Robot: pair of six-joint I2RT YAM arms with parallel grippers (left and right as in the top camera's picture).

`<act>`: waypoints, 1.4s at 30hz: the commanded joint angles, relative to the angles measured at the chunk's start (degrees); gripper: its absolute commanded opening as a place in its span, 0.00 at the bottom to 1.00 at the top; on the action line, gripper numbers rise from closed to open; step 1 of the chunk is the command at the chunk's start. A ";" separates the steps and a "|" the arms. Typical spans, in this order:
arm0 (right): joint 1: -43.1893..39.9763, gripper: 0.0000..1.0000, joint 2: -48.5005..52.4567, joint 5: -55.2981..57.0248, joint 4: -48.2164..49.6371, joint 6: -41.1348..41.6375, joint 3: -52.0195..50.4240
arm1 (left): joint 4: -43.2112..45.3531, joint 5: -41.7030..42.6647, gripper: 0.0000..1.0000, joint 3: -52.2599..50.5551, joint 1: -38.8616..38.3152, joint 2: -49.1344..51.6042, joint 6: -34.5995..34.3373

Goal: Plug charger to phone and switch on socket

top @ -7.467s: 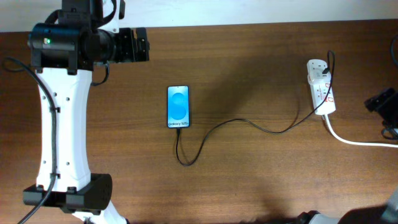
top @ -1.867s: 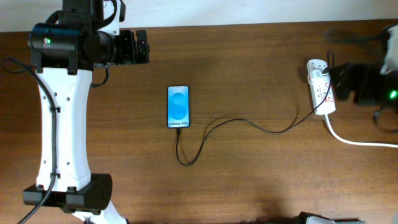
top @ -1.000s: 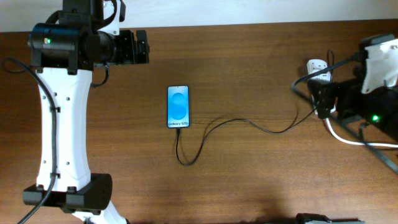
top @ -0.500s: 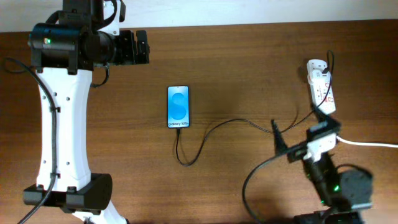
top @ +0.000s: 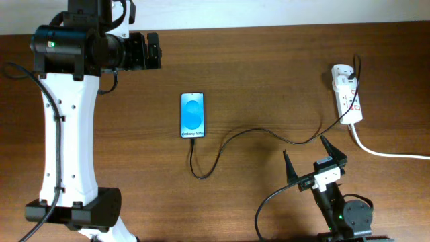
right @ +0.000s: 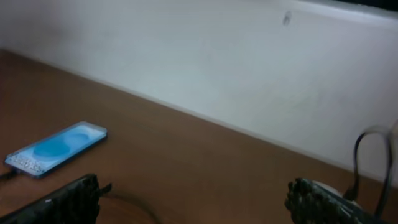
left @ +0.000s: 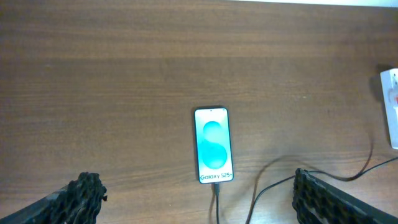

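Overhead view: how does the right end effector [top: 307, 153] stand?

Fingers spread wide with nothing between them, over the near side of the counter [top: 269, 60]. The right wrist view agrees: each finger sits at a far lower corner of the picture, with bare wood between.

And outward from it, what comes first?

The charger [top: 269, 132], just ahead of the fingertips. The thin black cable leaves the lower edge of the phone [top: 193, 115], loops, and crosses the counter to the socket [top: 348, 94]. Its tip looks seated in the phone, so I judge the plugging done.

So the socket is the target. Which way does it lie?

Ahead of the end effector and off to the robot's right, well apart from it. It is a white strip whose long axis runs roughly away from the robot, slightly slanted. The thick white cord [top: 383, 152] leaves its near end. Red switch marks show on its top face, but whether a switch is on is too small to tell.

Which arm is nearer?

The right, clearly. The left end effector [top: 154, 51], also wide open and empty, hangs at the far left, beyond the phone and most of the counter's width from the socket. The press would call for the right arm to reach forward and right, then come down on a switch.
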 commanded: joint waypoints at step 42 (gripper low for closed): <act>0.46 0.98 -2.14 0.92 -7.45 0.48 -0.39 | 19.21 -1.49 1.00 -23.06 0.13 -17.77 0.55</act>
